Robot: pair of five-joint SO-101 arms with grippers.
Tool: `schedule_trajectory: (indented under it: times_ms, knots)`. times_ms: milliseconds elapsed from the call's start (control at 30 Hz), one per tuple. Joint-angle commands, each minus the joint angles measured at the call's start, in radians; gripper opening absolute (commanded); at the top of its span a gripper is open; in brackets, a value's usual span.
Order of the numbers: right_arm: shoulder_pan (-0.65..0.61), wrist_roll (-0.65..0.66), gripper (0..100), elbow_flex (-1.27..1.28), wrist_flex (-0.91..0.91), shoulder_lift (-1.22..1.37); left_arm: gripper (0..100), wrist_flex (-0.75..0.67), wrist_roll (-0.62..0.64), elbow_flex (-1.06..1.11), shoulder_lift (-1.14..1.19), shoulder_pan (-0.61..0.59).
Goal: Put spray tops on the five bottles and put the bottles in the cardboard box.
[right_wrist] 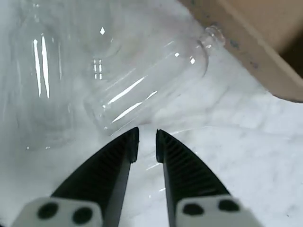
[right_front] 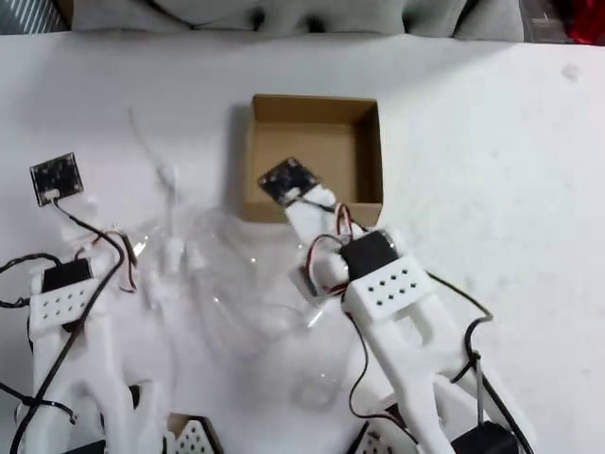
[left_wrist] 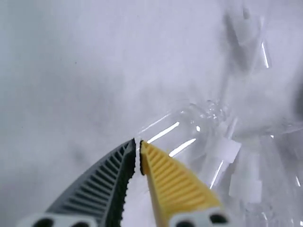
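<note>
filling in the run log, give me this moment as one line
left gripper: jaws shut, empty | right gripper: jaws slightly open, near topless bottle lying beside cardboard box | boxed: none seen

Bottles [right_wrist: 147,90]: clear thin plastic, glossy, hard streak highlights. Spray tops [left_wrist: 222,151]: white plastic, matt, partly translucent. Cardboard box [right_front: 317,100]: brown paperboard, matt, slightly rough at the edges. Table [right_front: 492,142]: white, smooth, low sheen, faint grey marbling up close. Left gripper [left_wrist: 138,146]: ribbed plastic, one side grey, one yellow, matt. Right gripper [right_wrist: 147,137]: black ribbed plastic, matt. Arm shells [right_front: 406,331]: white plastic, matt, perforated plates. Motor [right_front: 367,253]: black plastic housing, slight sheen. Grey tufted upholstery [right_front: 331,17] behind table: cloth-like, matt.
</note>
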Motion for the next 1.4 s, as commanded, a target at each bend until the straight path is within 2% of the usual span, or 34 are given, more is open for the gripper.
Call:
schedule_trajectory:
  times_ms: [0, 167, 333, 500, 800, 967, 1133, 1367]
  knots:
    - [0.107, -0.052, 3.4, 0.046, -0.091, -0.024, 8, 0.11, 0.018, -0.083, -0.008, 0.012]
    - [0.291, -0.054, 3.6, 0.086, -0.205, 0.001, 13, 0.391, 0.02, -0.232, -0.008, 0.102]
    - [0.326, -0.06, 3.5, 0.072, -0.242, 0.085, 13, 0.496, 0.012, -0.285, -0.008, 0.271]
    - [0.329, -0.06, 3.4, 0.015, -0.248, 0.202, 13, 0.502, 0.017, -0.244, -0.008, 0.444]
    - [0.332, -0.052, 3.4, -0.054, -0.243, 0.323, 13, 0.566, 0.018, -0.184, -0.008, 0.562]
    - [0.332, -0.052, 3.4, -0.055, -0.243, 0.328, 13, 0.532, 0.029, -0.127, -0.008, 0.598]
    - [0.332, -0.051, 3.4, -0.055, -0.242, 0.328, 13, 0.423, 0.232, -0.126, -0.008, 0.567]
    - [0.331, -0.051, 3.4, -0.051, -0.242, 0.332, 13, 0.407, 0.391, -0.123, -0.008, 0.564]
